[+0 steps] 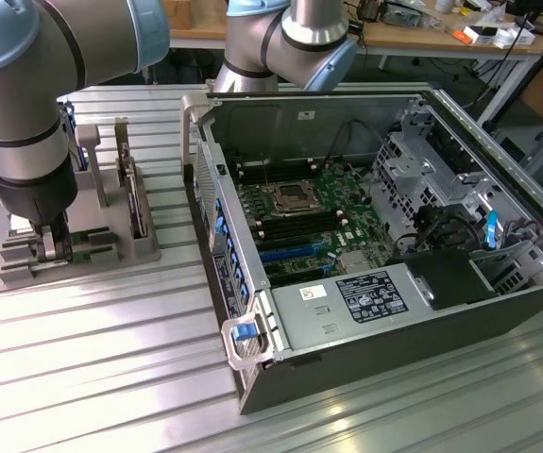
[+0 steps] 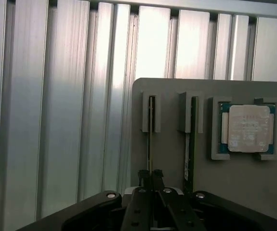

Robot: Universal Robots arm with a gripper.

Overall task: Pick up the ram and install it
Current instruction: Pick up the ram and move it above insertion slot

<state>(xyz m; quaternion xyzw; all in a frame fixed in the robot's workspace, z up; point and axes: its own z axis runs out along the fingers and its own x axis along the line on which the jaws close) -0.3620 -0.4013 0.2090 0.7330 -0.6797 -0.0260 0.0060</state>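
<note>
Gripper (image 2: 150, 174) and arm stand at the exterior view's left, low over a grey holder (image 1: 25, 269) that lies on the ribbed metal table (image 1: 92, 377). The two fingers stand almost together, with the upper edge of the ram (image 2: 151, 120) between them, so I judge that they pinch it. The ram sits on its edge in a narrow slot of the holder and is not lifted out.

I think this stick is very light and stiff, but also thin and fragile. Its smooth faces can slip, and it can tilt if the hold is off its middle. A good place to hold it seems the middle of the top edge, on the flat faces, away from the contacts at the bottom.

The holder has several places. A second stick (image 2: 191, 134) stands in the neighbour slot, between the ram and a square recess where the silver CPU chip (image 2: 249, 127) lies flat. In the exterior view, a flat grey part (image 1: 131, 198), probably a hard drive, stands on its edge in the same holder.

Further to the exterior view's right, well apart from the holder, lies the open computer case (image 1: 347, 363). Inside it I see the green motherboard (image 1: 318, 203) with the CPU socket (image 1: 285, 198), long black and blue memory slots (image 1: 290, 231) that look free, and the power supply (image 1: 365, 297) with its label near the front.
</note>
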